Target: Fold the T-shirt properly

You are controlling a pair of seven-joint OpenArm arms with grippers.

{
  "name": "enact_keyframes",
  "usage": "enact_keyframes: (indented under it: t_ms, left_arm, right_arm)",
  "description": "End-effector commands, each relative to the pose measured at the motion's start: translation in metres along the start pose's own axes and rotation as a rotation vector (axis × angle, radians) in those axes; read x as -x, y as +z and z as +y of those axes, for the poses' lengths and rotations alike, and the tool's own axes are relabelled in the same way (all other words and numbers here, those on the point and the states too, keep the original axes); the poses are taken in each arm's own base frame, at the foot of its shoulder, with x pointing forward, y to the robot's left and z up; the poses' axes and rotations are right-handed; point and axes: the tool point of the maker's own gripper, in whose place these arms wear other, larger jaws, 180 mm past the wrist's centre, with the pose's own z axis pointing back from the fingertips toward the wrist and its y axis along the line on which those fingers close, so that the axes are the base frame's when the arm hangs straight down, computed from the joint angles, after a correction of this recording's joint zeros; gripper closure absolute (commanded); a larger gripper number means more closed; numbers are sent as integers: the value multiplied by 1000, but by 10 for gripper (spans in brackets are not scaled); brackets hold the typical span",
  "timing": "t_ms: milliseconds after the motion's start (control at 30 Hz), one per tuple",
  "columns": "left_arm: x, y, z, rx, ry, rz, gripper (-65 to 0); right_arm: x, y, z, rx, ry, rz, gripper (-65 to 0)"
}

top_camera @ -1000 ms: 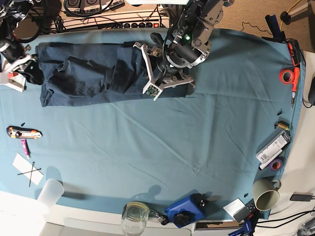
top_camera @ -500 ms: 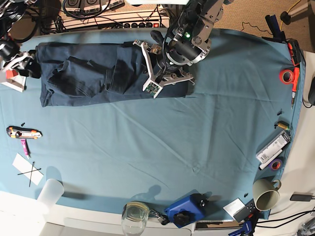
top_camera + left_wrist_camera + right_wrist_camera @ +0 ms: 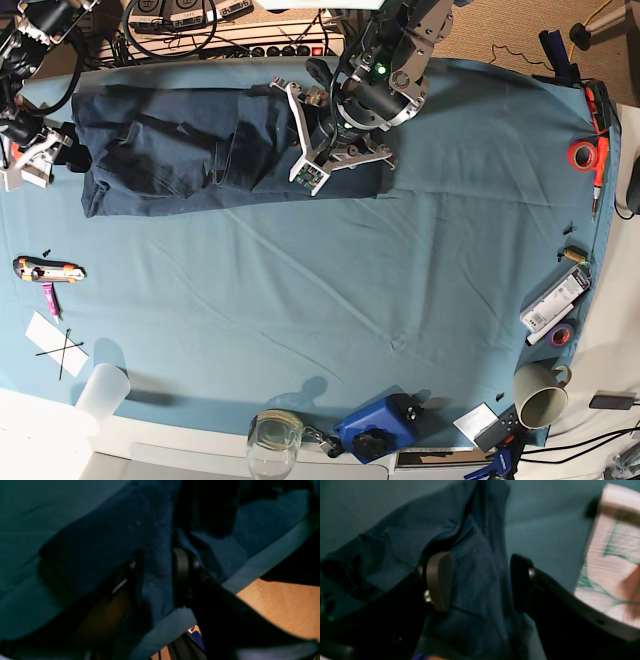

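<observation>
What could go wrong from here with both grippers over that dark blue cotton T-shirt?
1. In the left wrist view the left gripper hovers part open over the dark slate-blue cotton T-shirt with a strip of lighter teal table cloth lying flat just past its edge; gripping there may drag the cloth too.
2. The right gripper is still above the fabric with spread fingers; if it grips too little, that end may slip.

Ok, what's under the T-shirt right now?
The T-shirt lies on the teal table cloth, visible all around it. Anything beneath its folds is covered; the left gripper hovers over the fabric at its right end.
</observation>
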Motion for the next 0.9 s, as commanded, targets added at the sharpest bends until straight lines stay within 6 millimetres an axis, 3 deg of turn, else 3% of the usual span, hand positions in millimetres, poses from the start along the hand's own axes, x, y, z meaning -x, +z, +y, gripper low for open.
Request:
enact_keyframes:
  t_ms: [0, 233, 467, 767, 800, 867]
  left_arm:
    - [-14, 3, -3, 10, 4, -53, -178]
    - [-18, 4, -3, 10, 3, -78, -178]
    - [-18, 3, -3, 10, 4, -74, -178]
    - [-18, 4, -3, 10, 4, -75, -178]
    - [-18, 4, -3, 9, 4, -75, -178]
    - [-18, 3, -3, 9, 4, -74, -178]
  right_arm:
    - [-18, 7, -2, -6, 14, -36, -361]
    - [2, -9, -3, -90, -105, -12, -361]
    - [33, -40, 21, -193, -123, 116, -361]
    - [66, -62, 46, -245, -65, 278, -360]
    - [68, -63, 48, -248, -61, 288, -347]
    - [69, -64, 48, -250, -61, 291, -248]
